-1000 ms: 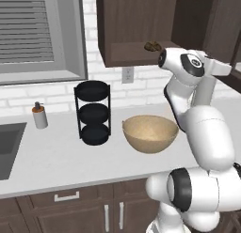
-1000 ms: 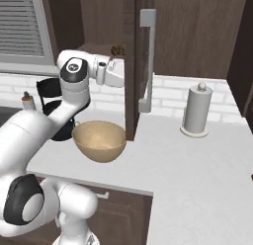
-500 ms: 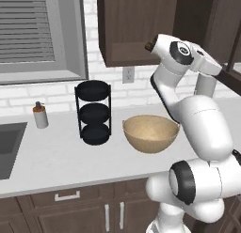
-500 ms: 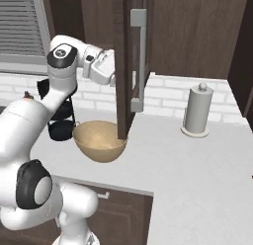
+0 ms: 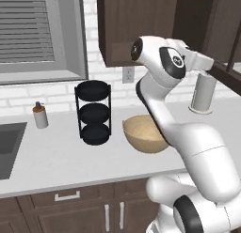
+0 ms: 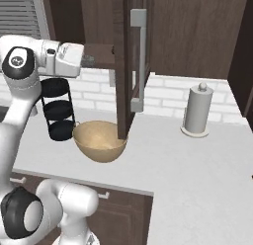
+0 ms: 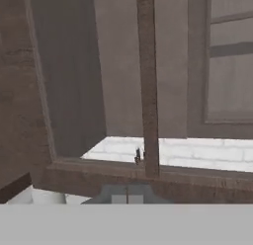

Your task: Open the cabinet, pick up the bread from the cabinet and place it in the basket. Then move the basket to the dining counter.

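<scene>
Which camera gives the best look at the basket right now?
The right base view: the basket shows its whole rim and hollow inside, beside the open cabinet door. In the left base view the arm hides the basket's right side.

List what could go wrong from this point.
1. The gripper is shut, and no bread shows between its fingers, so the grasp may have missed.
2. The open cabinet door hangs over the basket, so the arm could clip it on the way down.
</scene>
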You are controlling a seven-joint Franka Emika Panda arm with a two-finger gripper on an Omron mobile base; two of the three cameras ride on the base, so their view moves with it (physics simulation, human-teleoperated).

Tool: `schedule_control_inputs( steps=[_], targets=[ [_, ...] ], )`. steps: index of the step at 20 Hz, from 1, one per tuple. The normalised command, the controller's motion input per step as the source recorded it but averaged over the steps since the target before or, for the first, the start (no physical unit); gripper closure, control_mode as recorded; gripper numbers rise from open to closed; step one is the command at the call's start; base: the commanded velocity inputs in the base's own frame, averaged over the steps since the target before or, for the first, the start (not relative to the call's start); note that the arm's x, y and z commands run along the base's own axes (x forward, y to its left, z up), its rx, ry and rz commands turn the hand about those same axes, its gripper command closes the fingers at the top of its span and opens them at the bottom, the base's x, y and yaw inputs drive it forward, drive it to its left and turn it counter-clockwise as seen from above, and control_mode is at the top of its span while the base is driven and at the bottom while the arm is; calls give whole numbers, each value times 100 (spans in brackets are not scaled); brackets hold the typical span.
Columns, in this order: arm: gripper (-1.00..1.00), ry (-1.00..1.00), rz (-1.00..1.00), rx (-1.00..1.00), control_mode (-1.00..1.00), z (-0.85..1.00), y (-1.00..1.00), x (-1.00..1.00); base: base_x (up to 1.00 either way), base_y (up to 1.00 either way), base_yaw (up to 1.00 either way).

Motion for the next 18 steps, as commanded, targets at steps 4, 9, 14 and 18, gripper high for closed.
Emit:
schedule_control_inputs(
  steps=[4, 9, 14, 18],
  targets=[
    [100, 4, 48, -14, -100, 56, 0, 0, 0, 0, 0],
    [100, 20, 38, -6, -100, 7, 27, -2, 0, 0, 0],
    [-100, 35, 28, 2, -100, 1, 11, 32, 0, 0, 0],
    [-100, 17, 23, 6, -100, 0, 2, 34, 0, 0, 0]
  ],
)
